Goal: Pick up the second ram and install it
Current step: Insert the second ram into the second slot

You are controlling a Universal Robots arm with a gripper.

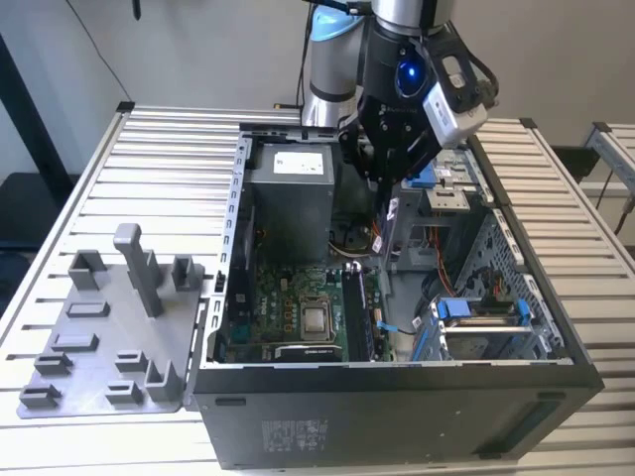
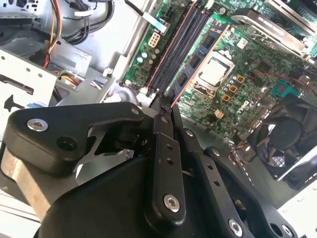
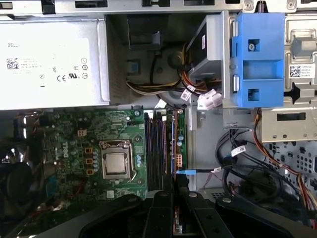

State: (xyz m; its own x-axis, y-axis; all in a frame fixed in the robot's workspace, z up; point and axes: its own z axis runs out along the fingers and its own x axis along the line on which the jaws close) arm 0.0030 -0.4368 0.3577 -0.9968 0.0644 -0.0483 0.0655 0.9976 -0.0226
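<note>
Slatted metal desk (image 1: 149, 149) carries the open black computer case (image 1: 397, 407), with a grey tray (image 1: 89, 337) just beside it on the exterior view's left. Inside the case I see the green motherboard (image 1: 288, 297) lying flat with its long memory slots (image 3: 154, 148) beside the silver processor (image 3: 115, 163). My arm's jaws are closed on the middle of the second ram (image 1: 392, 226), which hangs level between them, above the case floor close to the slots and not yet seated.

Silver-grey arm (image 1: 332, 69), blue joint cap, black screwed fingers (image 2: 166, 148)
</note>
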